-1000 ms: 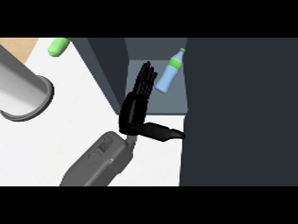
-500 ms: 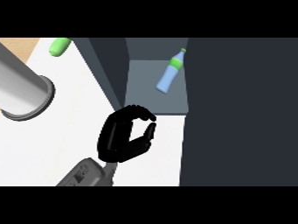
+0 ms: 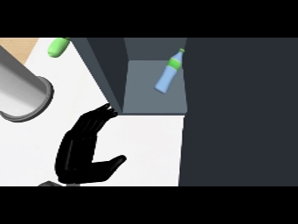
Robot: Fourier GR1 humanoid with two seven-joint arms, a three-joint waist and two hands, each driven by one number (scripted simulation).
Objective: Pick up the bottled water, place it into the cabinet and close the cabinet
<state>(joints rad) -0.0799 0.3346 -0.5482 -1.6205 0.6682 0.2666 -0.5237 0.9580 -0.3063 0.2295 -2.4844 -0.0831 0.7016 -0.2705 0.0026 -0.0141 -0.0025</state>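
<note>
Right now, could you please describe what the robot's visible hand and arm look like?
The hand is plain black, with slender fingers and a shorter thumb. Only a sliver of grey forearm shows below it. I see no cables or markings.

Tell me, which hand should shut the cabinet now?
Probably right. The left hand is open beside the cabinet, where the bottled water already lies; the right hand is out of view.

Blue bottled water [image 3: 167, 77], green cap, lying tilted; inside open grey cabinet [image 3: 152, 102]
</note>
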